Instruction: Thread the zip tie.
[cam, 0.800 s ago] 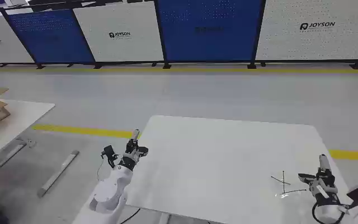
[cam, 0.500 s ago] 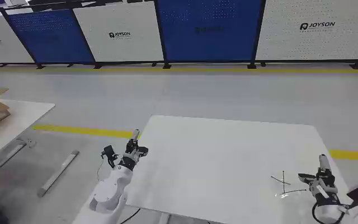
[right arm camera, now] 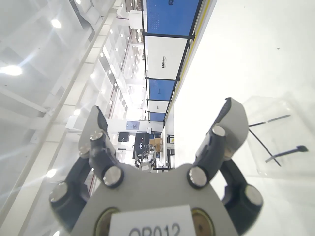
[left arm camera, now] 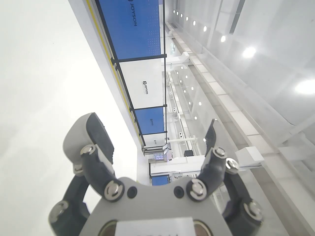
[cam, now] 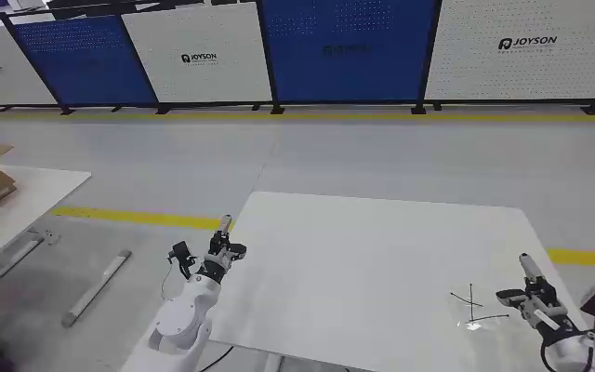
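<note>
Since the earlier frames the right gripper (right arm camera: 162,106) has turned a little beside the ties, while the left gripper (left arm camera: 153,121) has kept its place. Both stand over the edges of the white table (cam: 372,251) with jaws spread wide and nothing between them. The task looks to be at its very start, the approach to a first pick. Next the right gripper would need to tip down and sideways, then close on one thin strap without dragging its neighbours. Just beside that gripper's table-side finger sits a shallow clear tray (right arm camera: 297,133). In it lie a few black zip ties (right arm camera: 286,154), loosely crossed, well apart from the left gripper.
</note>
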Robot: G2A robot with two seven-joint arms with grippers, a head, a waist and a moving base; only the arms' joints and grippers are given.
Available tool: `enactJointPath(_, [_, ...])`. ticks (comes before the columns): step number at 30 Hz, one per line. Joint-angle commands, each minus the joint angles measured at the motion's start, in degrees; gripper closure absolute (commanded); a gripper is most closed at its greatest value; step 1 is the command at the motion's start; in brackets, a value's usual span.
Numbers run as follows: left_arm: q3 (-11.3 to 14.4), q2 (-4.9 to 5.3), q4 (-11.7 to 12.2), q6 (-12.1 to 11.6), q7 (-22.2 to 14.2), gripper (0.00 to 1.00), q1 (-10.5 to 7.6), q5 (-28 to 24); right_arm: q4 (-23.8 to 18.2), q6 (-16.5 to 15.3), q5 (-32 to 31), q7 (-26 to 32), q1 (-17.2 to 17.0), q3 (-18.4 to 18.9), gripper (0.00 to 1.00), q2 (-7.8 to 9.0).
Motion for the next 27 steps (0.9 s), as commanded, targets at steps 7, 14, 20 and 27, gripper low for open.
enactJointPath(7, [0.0, 0.0, 0.0, 0.0, 0.0, 0.0, 0.0, 0.0, -0.5, -0.2, 0.3, 1.8, 0.1, -0.2, 0.0, 0.05])
enactJointPath(14, [0.0, 0.0, 0.0, 0.0, 0.0, 0.0, 0.0, 0.0, 4.6, -0.5, -0.3, 21.5, 2.2, 7.7, 0.0, 2.07])
enactJointPath(20, [0.0, 0.0, 0.0, 0.0, 0.0, 0.0, 0.0, 0.0, 8.2, 2.2, -7.5, 28.6, 5.2, 8.5, 0.0, 3.45])
enactJointPath(27, [0.0, 0.0, 0.0, 0.0, 0.0, 0.0, 0.0, 0.0, 8.8, 2.9, -8.6, 28.6, 5.8, 8.0, 0.0, 3.55])
